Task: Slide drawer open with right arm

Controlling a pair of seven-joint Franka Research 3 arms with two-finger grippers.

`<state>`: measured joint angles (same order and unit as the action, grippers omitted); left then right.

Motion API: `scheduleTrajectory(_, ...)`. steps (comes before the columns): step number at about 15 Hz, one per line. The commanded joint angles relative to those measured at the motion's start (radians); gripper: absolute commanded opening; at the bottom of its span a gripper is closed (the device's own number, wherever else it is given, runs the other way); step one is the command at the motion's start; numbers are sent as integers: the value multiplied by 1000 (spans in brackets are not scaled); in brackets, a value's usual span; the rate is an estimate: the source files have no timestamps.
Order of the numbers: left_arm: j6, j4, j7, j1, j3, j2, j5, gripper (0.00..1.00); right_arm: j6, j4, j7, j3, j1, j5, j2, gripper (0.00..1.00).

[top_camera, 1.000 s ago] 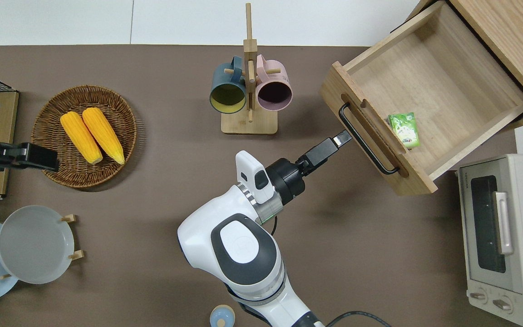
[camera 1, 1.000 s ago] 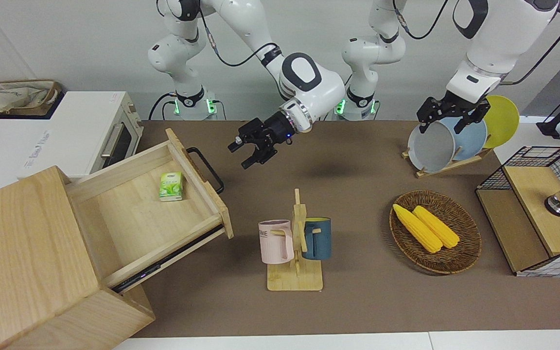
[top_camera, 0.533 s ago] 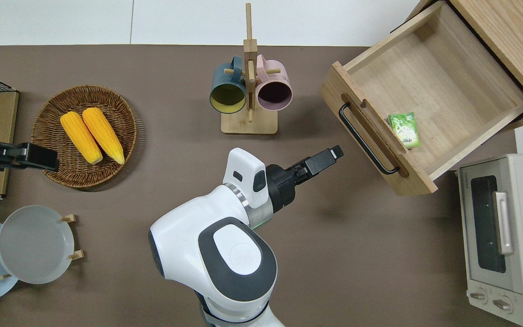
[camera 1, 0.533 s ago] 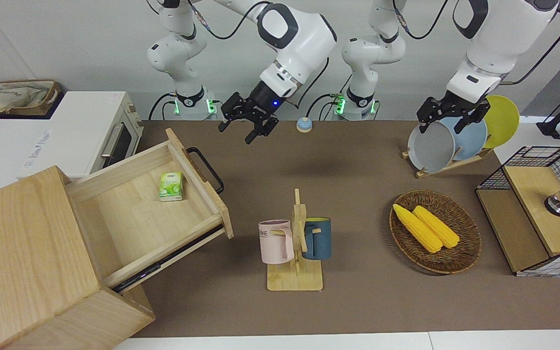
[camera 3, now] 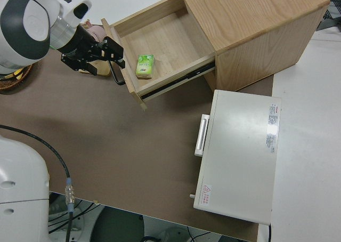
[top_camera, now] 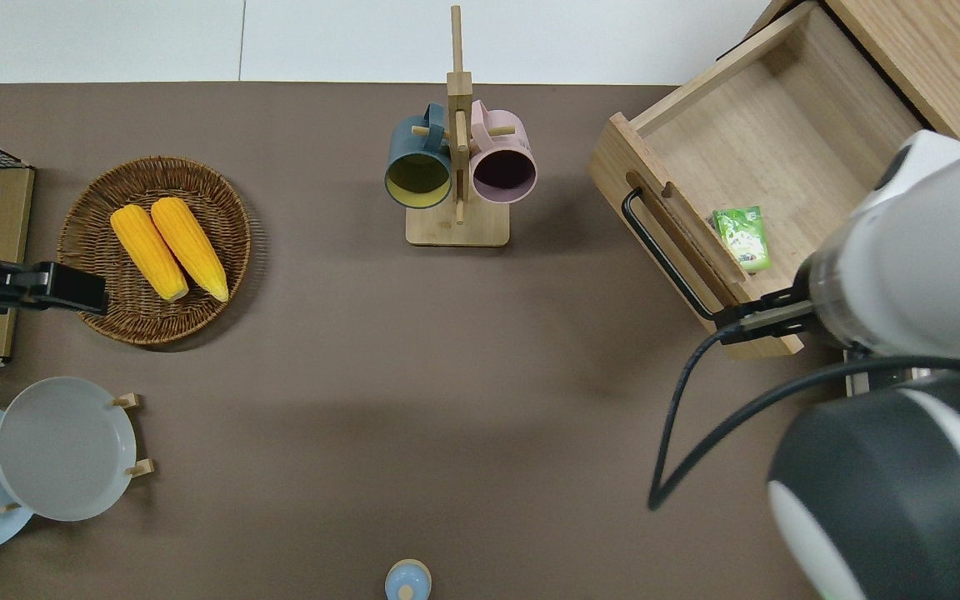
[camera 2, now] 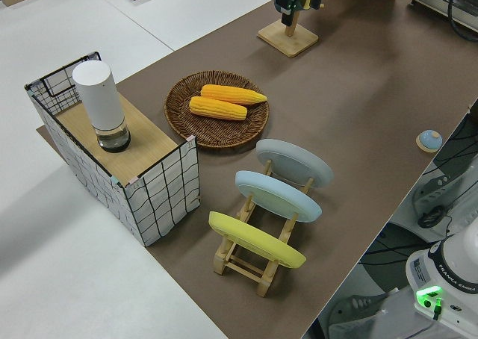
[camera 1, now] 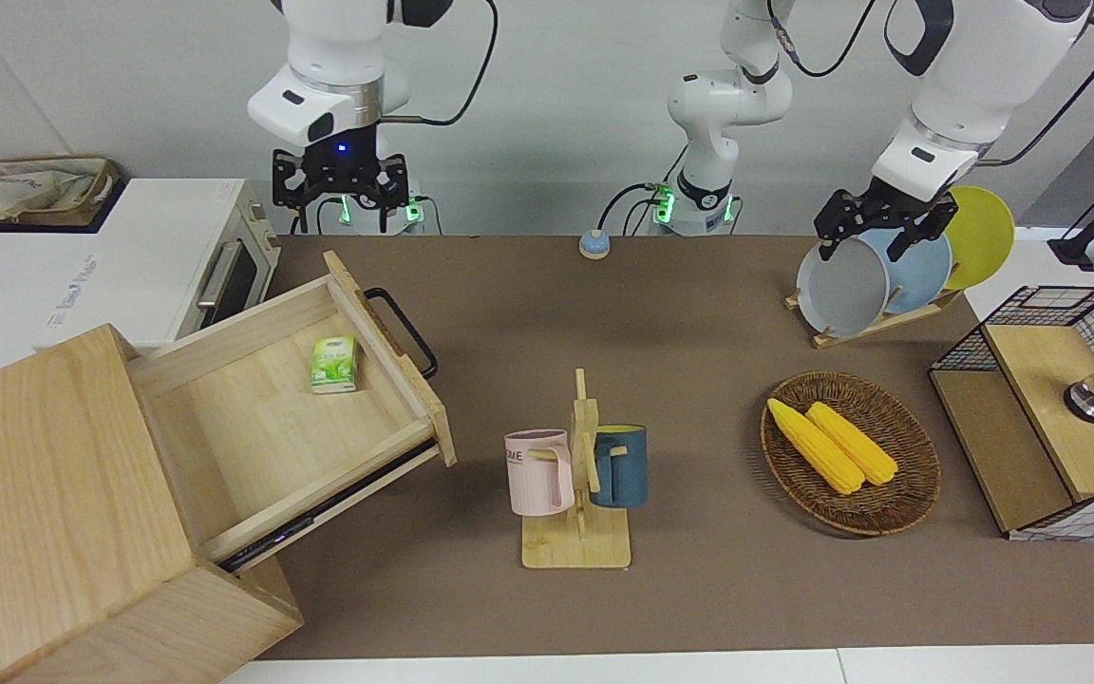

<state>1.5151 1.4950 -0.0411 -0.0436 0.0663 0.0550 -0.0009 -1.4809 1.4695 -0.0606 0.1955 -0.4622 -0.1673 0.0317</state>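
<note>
Right arm's black two-finger gripper with blue light (camera 1: 340,185): hangs open and empty over a front corner of the wide light-wood drawer (camera 1: 253,427), apart from its black loop handle (camera 1: 411,328), probably because that drawer, at the right arm's end of the table, already stands pulled far out.
</note>
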Motion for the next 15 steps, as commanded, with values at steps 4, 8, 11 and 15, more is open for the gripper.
scheduleTrajectory(4, -18, -9, 10, 7, 0, -4, 18, 993, -4, 34, 123, 143, 53, 212, -7, 983)
scheduleTrajectory(8, -18, -10, 10, 7, 0, -4, 18, 993, -13, 34, 130, 166, 83, 196, 16, 985)
scheduleTrajectory(11, -18, -10, 10, 7, 0, -4, 18, 993, -30, 32, 122, 170, 89, 142, 30, 985)
scheduleTrajectory(15, -18, -10, 10, 7, 0, -4, 18, 993, -35, 31, 85, 168, 82, 134, 34, 983)
